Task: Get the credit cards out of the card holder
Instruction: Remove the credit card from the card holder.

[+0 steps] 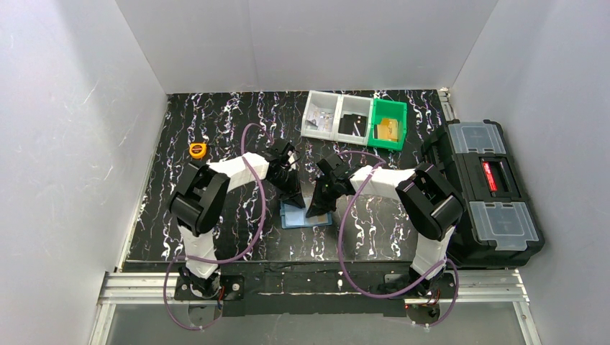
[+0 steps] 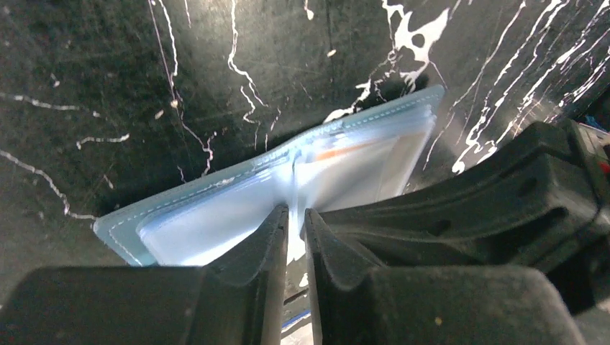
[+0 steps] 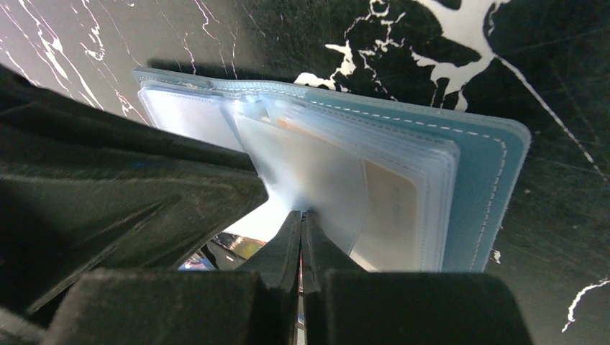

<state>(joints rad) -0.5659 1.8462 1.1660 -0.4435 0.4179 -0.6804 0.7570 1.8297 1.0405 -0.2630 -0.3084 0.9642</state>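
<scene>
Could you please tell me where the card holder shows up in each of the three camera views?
Top external: card holder is a small pale blue patch just below centre.
Left wrist: card holder lies open across the middle, slanting up to the right.
Right wrist: card holder fills the centre and right, its clear sleeves fanned.
Shared landmark: the black tabletop with white veins, under it in all three.

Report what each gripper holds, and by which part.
Right gripper: shut, apparently on the near edge of a clear sleeve of the open card holder. Left gripper: jaws nearly together over the holder; whether it grips anything cannot be told.
</scene>
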